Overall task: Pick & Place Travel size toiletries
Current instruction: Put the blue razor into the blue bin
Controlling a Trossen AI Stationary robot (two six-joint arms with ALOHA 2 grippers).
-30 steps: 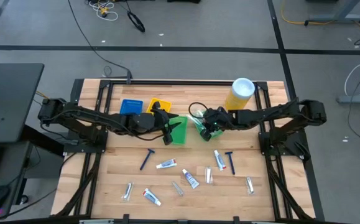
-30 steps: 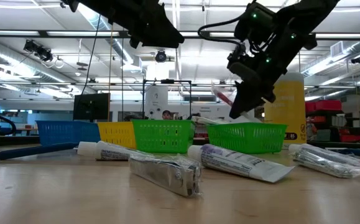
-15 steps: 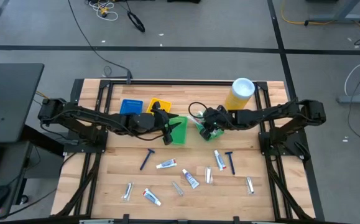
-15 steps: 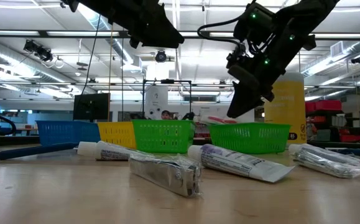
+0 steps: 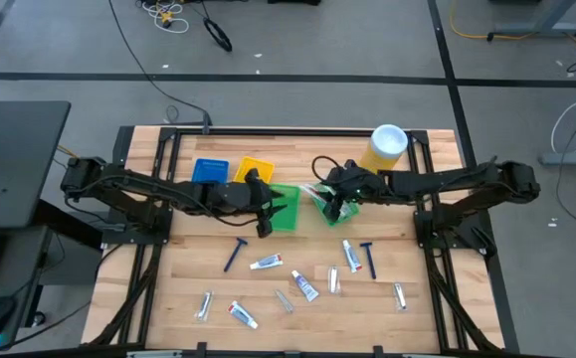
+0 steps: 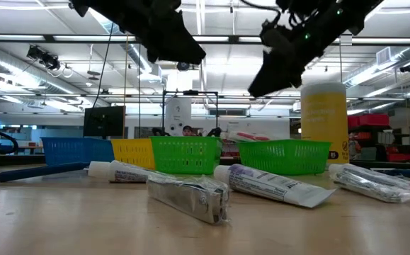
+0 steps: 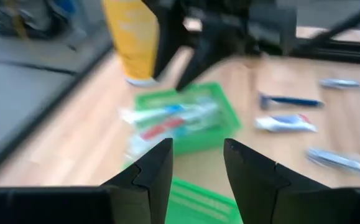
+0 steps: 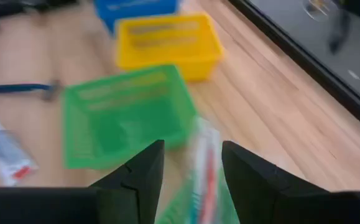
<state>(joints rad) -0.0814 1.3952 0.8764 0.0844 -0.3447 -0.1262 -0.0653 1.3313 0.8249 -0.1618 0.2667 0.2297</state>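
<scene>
Desk (image 5: 178, 288): toothpaste tubes (image 5: 266, 263), razors (image 5: 235, 254) scattered toward its front edge. Right green bin (image 5: 333, 212) holds toothbrush packs (image 7: 167, 118), seen in left wrist view. Right gripper (image 5: 335, 199) above it, fingers apart, empty. Left gripper (image 5: 263, 221) at left green bin (image 5: 286, 207), fingers apart.
</scene>
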